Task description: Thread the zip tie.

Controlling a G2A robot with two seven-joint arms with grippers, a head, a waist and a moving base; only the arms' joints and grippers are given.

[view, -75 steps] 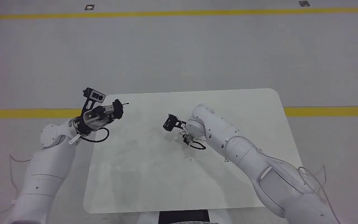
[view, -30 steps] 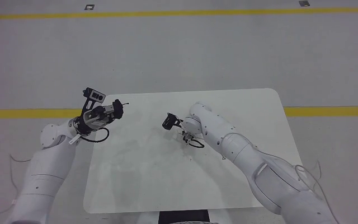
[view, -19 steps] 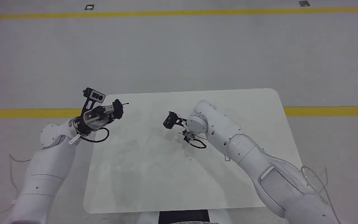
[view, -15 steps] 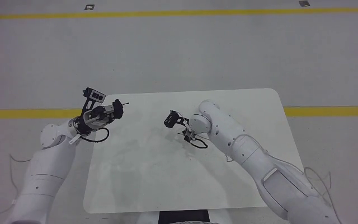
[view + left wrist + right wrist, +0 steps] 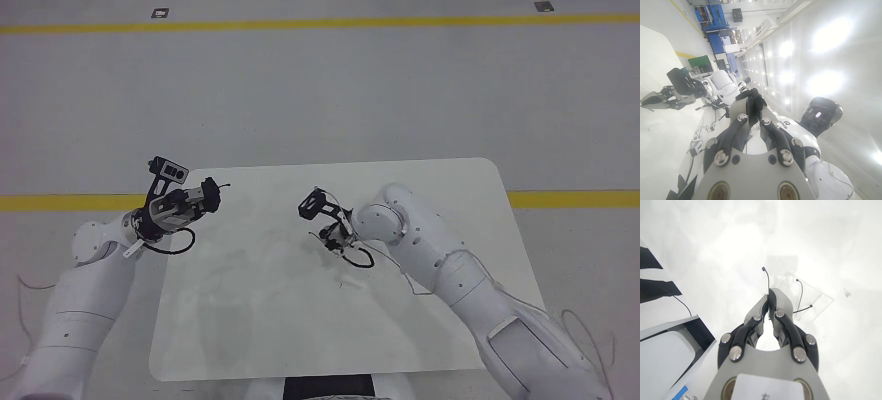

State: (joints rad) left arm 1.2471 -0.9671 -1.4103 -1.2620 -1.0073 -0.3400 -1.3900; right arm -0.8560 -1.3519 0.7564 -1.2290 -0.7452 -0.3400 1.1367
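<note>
White counter (image 5: 262,330), seen from its near edge outward. The right end effector (image 5: 769,293) is positioned over the middle of the counter, its jaws closed on a black zip tie (image 5: 768,279). The tie's thin strap passes between the finger pads (image 5: 774,302). The free length extends beyond the fingertips and ends in the small square head. Just beyond, a clear plastic sleeve (image 5: 822,301) lies flat on the counter. Other black strands show over it, coming from behind the right gripper's fingers. Farther out, at the counter's far left corner, the left end effector (image 5: 753,100) is raised above the surface with its jaws pressed together. A short black strand (image 5: 224,185) projects from its tip. Whether this is another tie cannot be told.
</note>
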